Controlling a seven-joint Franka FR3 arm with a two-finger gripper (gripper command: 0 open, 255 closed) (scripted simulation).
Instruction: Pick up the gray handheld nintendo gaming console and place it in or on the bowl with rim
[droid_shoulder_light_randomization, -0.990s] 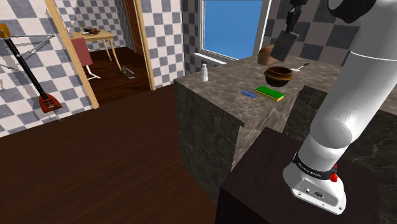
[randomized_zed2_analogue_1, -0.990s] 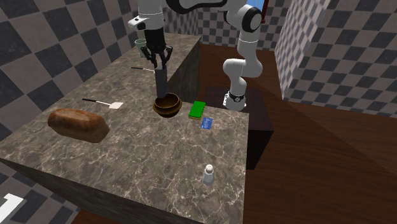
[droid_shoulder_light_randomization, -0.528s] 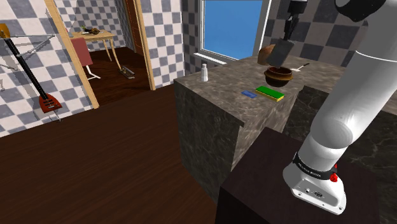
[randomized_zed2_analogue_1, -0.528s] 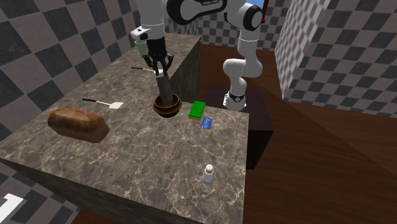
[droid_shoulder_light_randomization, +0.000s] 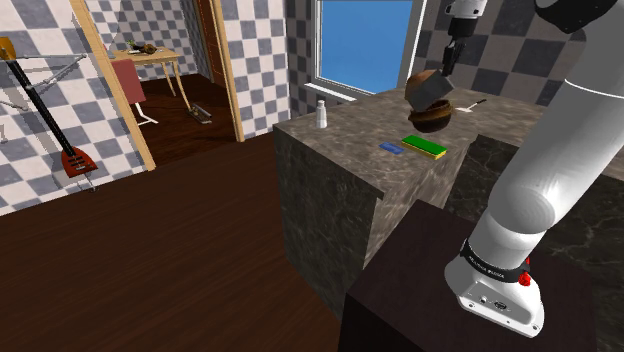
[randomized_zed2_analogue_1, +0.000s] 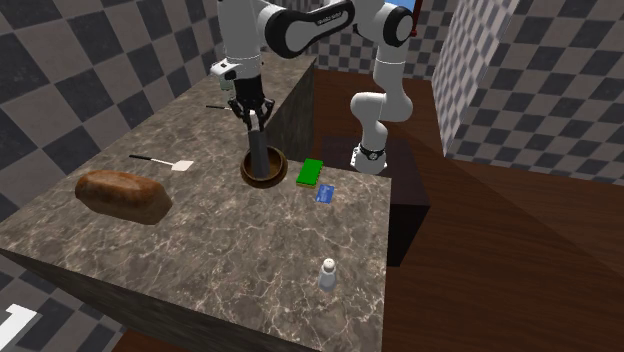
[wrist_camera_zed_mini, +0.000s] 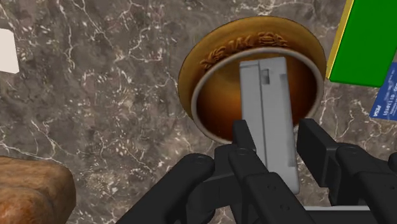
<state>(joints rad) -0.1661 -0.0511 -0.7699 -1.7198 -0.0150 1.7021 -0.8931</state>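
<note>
Between the two black fingers (wrist_camera_zed_mini: 245, 143) of the gripper (wrist_camera_zed_mini: 277, 130) sits the gray game console (wrist_camera_zed_mini: 270, 95). The fingers are open around its top end, so the hand has let go of the console. The console leans loose below the hand, and its far end reaches into the brown bowl (wrist_camera_zed_mini: 210, 60) right below. In the second exterior view the low end looks to be inside the bowl's rim. I cannot tell if it touches the bottom.

I think the step now is to leave the console in the bowl. To do it well, the fingers should stay open, so the console does not come along. The hand should lift straight up, so it does not bump the bowl.

Just beside the bowl lie a green block (wrist_camera_zed_mini: 369, 38) and a small blue card (wrist_camera_zed_mini: 385, 102). A hard push could slide the bowl into them. Farther from the hand, a brown loaf (randomized_zed2_analogue_1: 122, 195) and a white spatula (randomized_zed2_analogue_1: 180, 165) lie on the stone counter (randomized_zed2_analogue_1: 230, 250).
</note>
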